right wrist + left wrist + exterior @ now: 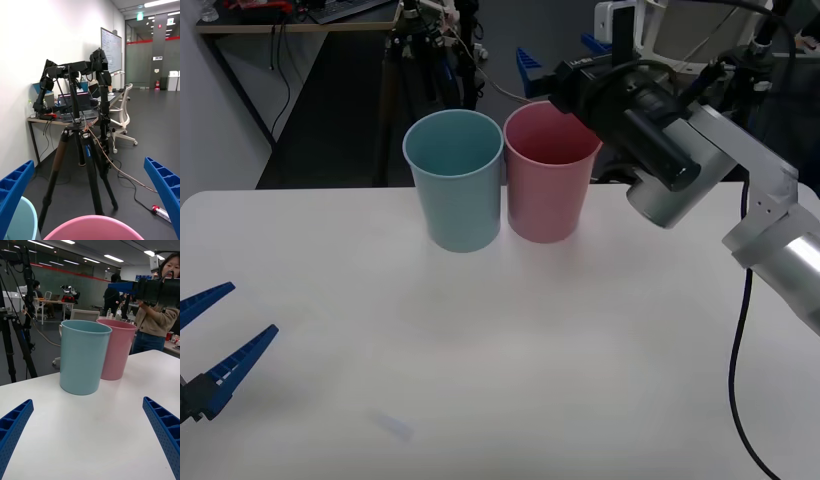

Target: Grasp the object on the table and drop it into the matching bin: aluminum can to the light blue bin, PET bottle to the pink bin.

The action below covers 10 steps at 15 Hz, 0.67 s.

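On the white table (580, 350) the light blue bin (454, 180) and the pink bin (548, 185) stand upright side by side near the far edge, touching. My right gripper (88, 161) is open, held just above the pink bin's rim (93, 227) with nothing between its fingers. The right arm (660, 150) reaches in from the right over that bin. My left gripper (250, 310) is open and well above the table at the near left, facing the light blue bin (83, 356) and the pink bin (116, 348). The object, the PET bottle, is out of view.
A camera tripod (75, 150) stands on the floor just behind the bins, with a desk (56, 120) and an office chair (122, 112) beyond. A person (157, 322) stands past the table's far side. The table's far edge runs right behind the bins.
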### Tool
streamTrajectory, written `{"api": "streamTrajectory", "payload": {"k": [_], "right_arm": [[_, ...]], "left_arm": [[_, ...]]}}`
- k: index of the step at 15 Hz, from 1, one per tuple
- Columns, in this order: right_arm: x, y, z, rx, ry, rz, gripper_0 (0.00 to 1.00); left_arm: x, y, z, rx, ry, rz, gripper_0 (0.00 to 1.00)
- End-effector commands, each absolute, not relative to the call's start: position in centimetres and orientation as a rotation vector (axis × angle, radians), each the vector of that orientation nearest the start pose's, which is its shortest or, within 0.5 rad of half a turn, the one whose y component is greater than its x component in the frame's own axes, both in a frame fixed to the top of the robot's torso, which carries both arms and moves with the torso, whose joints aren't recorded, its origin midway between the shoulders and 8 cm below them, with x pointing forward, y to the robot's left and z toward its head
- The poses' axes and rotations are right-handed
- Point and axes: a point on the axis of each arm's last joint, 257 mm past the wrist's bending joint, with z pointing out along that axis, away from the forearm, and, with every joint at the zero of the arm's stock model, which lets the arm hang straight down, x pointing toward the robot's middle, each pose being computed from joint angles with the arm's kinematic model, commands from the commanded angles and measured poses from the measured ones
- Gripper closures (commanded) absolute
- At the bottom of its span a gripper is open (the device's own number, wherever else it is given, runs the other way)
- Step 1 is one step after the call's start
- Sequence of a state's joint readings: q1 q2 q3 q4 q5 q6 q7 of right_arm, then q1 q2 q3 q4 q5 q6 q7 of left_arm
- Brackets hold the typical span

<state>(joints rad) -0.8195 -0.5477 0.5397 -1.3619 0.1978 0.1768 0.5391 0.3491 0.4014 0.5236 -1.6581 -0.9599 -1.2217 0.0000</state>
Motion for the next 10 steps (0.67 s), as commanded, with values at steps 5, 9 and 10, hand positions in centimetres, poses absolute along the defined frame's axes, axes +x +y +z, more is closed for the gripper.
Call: {"api": "streamTrajectory", "payload": {"k": [5, 9, 10], "right_arm": [[64.8, -9.6, 2.0, -0.376, 1.368, 0.363, 0.0], [61.5, -11.4, 1.7, -0.435, 1.354, 0.4, 0.0], [60.3, -11.9, 1.3, -0.46, 1.354, 0.405, 0.0]], "left_arm": [[34.2, 33.0, -16.9, 0.465, 1.441, -0.567, 0.0], [34.2, 33.0, -16.9, 0.465, 1.441, -0.567, 0.0], [34.2, 33.0, -16.9, 0.465, 1.441, -0.567, 0.0]]}}
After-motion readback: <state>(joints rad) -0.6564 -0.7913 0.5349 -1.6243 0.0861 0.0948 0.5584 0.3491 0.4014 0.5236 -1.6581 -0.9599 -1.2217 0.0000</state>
